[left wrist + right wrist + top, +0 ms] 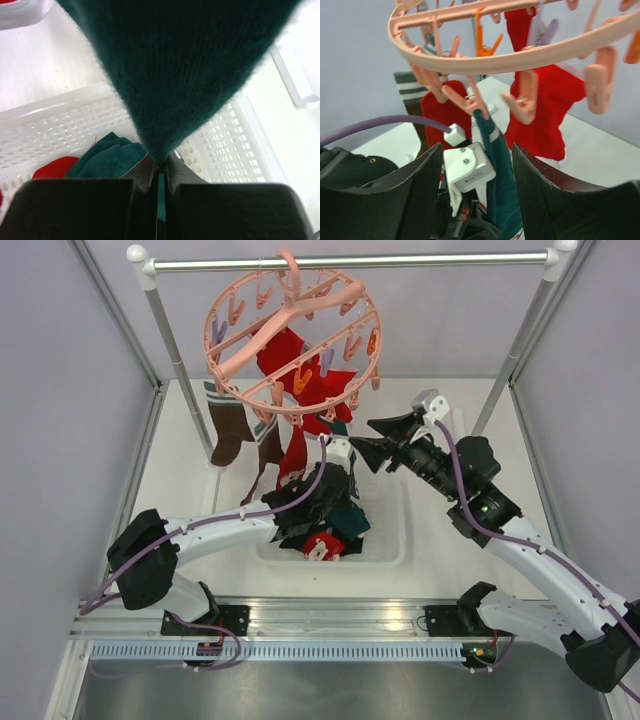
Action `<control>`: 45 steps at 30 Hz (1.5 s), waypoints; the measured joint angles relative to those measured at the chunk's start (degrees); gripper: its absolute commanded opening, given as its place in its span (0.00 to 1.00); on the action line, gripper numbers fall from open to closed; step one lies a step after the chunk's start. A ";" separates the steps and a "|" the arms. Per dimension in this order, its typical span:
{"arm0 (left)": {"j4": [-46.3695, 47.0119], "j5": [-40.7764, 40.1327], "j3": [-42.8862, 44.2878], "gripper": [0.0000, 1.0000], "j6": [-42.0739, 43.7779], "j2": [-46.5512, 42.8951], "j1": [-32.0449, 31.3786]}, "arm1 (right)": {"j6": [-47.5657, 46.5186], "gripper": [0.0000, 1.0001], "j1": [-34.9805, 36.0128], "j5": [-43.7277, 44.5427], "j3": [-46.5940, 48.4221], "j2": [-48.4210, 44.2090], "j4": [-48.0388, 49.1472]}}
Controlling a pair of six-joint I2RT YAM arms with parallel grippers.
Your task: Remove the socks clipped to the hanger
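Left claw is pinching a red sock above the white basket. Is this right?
No. The left claw is pinching a dark teal sock, not a red one, above the white basket; the left wrist view shows it.

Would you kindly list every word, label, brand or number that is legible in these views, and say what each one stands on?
No readable word, label, brand or number appears in any of the three views.
White marks on the red sock lying in the white basket: too small and blurred to read as text.
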 measured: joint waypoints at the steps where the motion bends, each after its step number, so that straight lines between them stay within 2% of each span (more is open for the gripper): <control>1: -0.15 0.02 0.00 0.02 -0.09 0.00 0.00 | -0.96 0.62 1.44 0.61 0.57 0.92 -0.31; 6: -0.52 -0.02 0.00 0.02 -0.44 0.00 0.00 | -4.59 0.61 6.12 2.80 4.20 6.36 -0.81; 14: -1.14 -0.02 0.00 0.02 -0.87 0.00 0.00 | -7.32 0.61 6.95 6.54 7.98 11.72 -0.79; 34: -1.42 0.04 0.00 0.02 -1.05 0.00 0.00 | -10.32 0.70 10.80 15.23 10.40 15.54 3.87; 37: -1.86 0.07 0.00 0.02 -1.09 -0.02 0.00 | -10.64 0.63 11.02 16.11 10.56 16.22 4.50; 45: -2.51 0.09 0.00 0.02 -1.16 -0.13 0.00 | -10.69 0.27 11.02 16.96 10.93 17.75 5.22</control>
